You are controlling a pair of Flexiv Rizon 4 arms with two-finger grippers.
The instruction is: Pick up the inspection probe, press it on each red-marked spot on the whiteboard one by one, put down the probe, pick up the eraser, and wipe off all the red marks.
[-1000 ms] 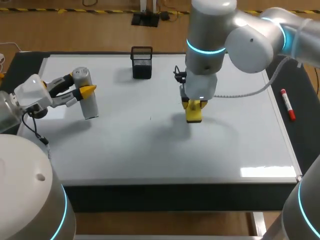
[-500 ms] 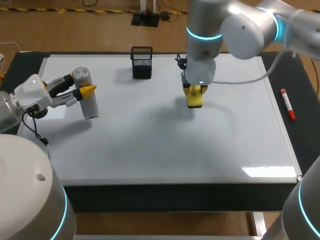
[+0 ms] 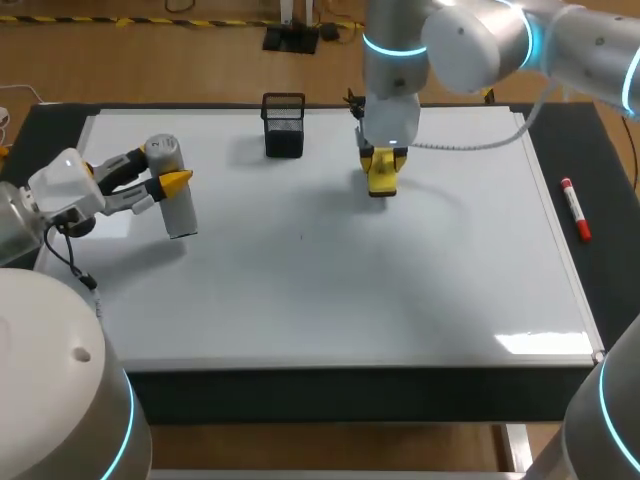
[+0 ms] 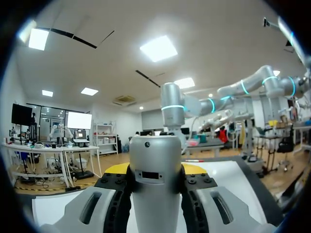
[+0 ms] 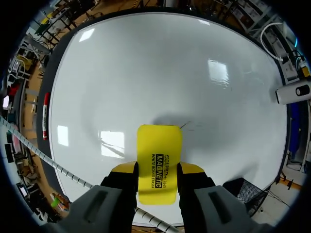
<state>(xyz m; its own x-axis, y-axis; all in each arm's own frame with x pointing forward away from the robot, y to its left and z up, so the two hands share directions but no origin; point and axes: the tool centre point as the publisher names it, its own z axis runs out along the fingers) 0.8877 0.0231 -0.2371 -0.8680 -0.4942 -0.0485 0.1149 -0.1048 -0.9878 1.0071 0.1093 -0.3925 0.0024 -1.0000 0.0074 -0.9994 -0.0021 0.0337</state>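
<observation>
My left pincer (image 3: 160, 172) is at the left side of the whiteboard (image 3: 330, 300), clamped on the probe (image 3: 172, 195). The probe is a silver cylinder, and in the left wrist view both fingers press on its sides with the yellow tips just behind it. From overhead the probe stands nearly upright, its lower end leaning a little to the near right. I cannot tell whether that end touches the board.

My right arm comes in from the far right and reaches not quite to the middle. Its pincer (image 5: 159, 171) is clamped on the yellow eraser (image 5: 159, 145), 1 finger on each long side. The eraser sits over the far part of the board, a little right of the middle, its flat face turned down toward the white surface. I cannot tell whether it rests on the board or hangs just above it.

A small black mesh basket (image 3: 284, 125) stands on the far part of the board, left of the eraser and well apart from the probe. A small dark speck (image 3: 300, 237) shows on the board between the 2 pincers, nearer to me. A red marker (image 3: 575, 208) lies on the dark counter (image 3: 605, 275) just right of the board's edge.
</observation>
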